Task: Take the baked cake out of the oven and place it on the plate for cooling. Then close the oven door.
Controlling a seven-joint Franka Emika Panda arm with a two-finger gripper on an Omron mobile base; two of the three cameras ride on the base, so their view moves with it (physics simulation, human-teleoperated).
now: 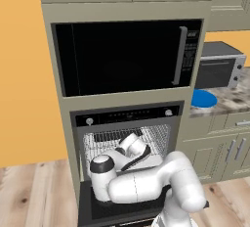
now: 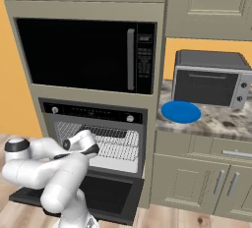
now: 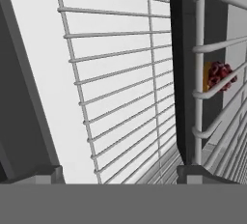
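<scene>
Reddish-specked cake (image 3: 219, 76) behind rack wires (image 3: 120, 88), off to right tip's far side, jaws apart, empty.

Blue plate (image 2: 180, 112) — black oven (image 2: 93, 110) (silver knobs) — dark reddish-speckled cake (image 3: 219, 75).

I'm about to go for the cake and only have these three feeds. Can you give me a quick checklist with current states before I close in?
1. Oven door fully down: ok, it lies open under the arm.
2. Gripper inside the oven among the wire racks: ok.
3. Jaws apart: ok, both tips stand wide with nothing between them.
4. Cake in sight: ok, visible behind rack wires at the right of the hand view.
5. Cake lined up between the fingers: not ok, it sits well off to one side.
6. Plate free to receive it: ok, bare on the counter before the toaster oven.
</scene>
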